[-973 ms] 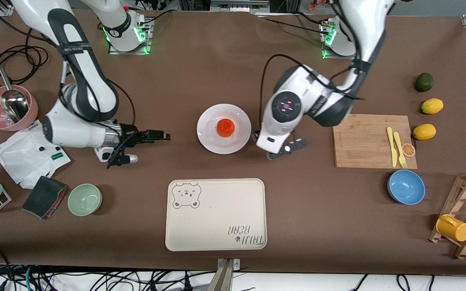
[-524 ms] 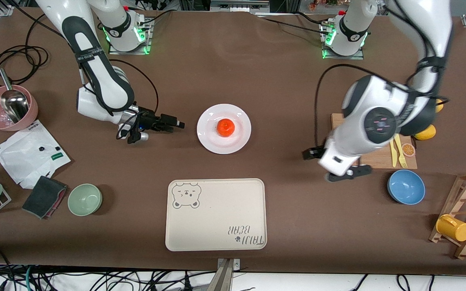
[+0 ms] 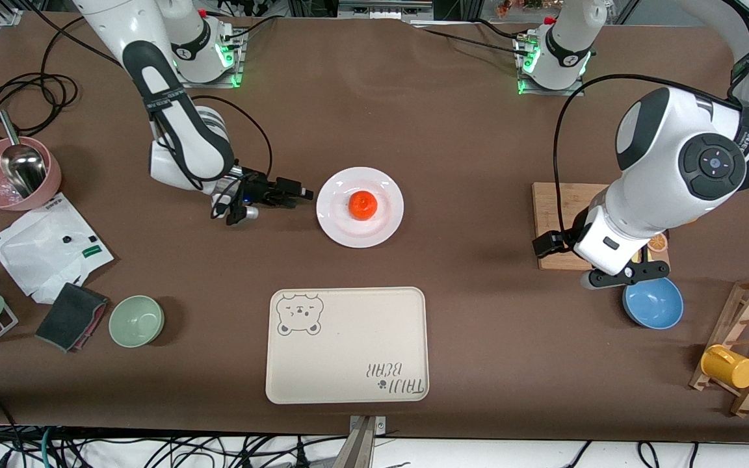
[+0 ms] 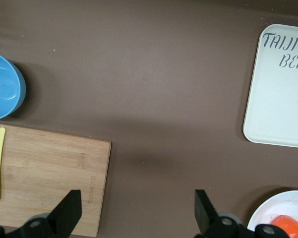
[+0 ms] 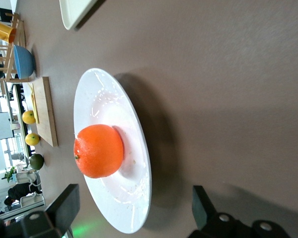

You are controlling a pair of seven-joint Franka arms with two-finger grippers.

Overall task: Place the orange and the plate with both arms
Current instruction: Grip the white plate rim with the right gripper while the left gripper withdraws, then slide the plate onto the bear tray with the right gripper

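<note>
The white plate (image 3: 381, 224) lies mid-table with the orange (image 3: 363, 205) resting on its middle. My right gripper (image 3: 293, 195) is low beside the plate's edge toward the right arm's end, lying sideways and open. In the right wrist view the plate (image 5: 126, 198) rim lies between the open fingers (image 5: 64, 206), under the orange (image 5: 98, 151); no contact shows. My left gripper (image 3: 586, 260) hangs open and empty over the cutting board (image 3: 560, 221) corner, far from the plate. The left wrist view shows that gripper (image 4: 136, 213) above bare table, with the plate (image 4: 283, 210) and orange (image 4: 290, 225) at its edge.
A beige bear-print tray (image 3: 346, 344) lies nearer the camera than the plate. A blue bowl (image 3: 654, 305) sits by the cutting board, a wooden rack with a yellow cup (image 3: 729, 367) at the left arm's end. A green bowl (image 3: 136, 320) and pink bowl (image 3: 53, 177) stand toward the right arm's end.
The left arm has swung away from the plate to over the cutting board's corner. The right gripper has advanced toward the plate's edge. Plate and orange have stayed put.
</note>
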